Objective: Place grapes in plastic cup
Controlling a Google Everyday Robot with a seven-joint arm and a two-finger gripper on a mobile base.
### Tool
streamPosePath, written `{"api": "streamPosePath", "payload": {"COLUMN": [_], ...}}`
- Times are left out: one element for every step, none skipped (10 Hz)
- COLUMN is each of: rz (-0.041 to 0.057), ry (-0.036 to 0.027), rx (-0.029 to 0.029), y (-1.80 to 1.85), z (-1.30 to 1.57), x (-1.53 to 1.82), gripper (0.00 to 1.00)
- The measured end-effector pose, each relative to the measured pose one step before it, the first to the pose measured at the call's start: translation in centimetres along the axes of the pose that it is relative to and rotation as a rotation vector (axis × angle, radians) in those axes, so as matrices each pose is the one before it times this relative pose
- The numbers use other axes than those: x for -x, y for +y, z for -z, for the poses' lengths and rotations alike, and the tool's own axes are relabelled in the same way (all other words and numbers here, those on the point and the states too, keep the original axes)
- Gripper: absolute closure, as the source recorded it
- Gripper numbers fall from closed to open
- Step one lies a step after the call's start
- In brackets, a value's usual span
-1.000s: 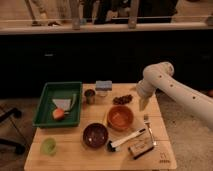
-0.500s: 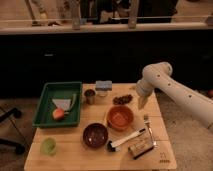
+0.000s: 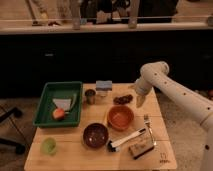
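Grapes [image 3: 123,99] on bare counter [image 3: 75,157], toward the back, outside every container, between metal cup [image 3: 90,96] and gripper [image 3: 139,101]. Hangs just right of the bunch, that gripper, pointed down, near but apart from it, with jaws spread wide and grasping nothing. At front left corner, plastic cup [image 3: 48,145], upright, well apart from grapes; pale green inside, contents too small to tell. At left, green tray [image 3: 46,100], holding a pale grey-white piece [image 3: 62,103] and, just in front of it, a small orange-red fruit [image 3: 58,114]. Just right of the tray's back corner, metal cup standing upright, inside not visible. Behind and right of it, blue-topped box [image 3: 104,86]. Just in front of grapes, orange bowl [image 3: 120,109], showing only its own orange inside. Front left of that, nearly touching, dark brown bowl [image 3: 95,135], contents not discernible. Right of orange bowl, fork [image 3: 148,127]; at front right, black-and-white brush [image 3: 125,140] and brown block [image 3: 141,149].
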Motion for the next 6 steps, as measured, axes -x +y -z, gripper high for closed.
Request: {"api": "streamPosePath", "payload": {"rz": [0.00031, -0.00067, -0.00146, 0.00425, 0.00741, -0.00033], "ry": [-0.00058, -0.00319, -0.00088, -0.00161, -0.00234, -0.0056], "rx": [0.00265, 0.00476, 0.00254, 0.00367, -0.00019, -0.00066], "y": [-0.115, -0.154, 0.275, -0.177, -0.509, -0.298], "z": [-0.294, -0.184, -0.284, -0.715, -0.488, -0.069], "x": [-0.279, 0.137, -0.201, 0.152, 0.363, 0.095], "gripper": [0.2, 0.2, 0.2, 0.2, 0.2, 0.2]}}
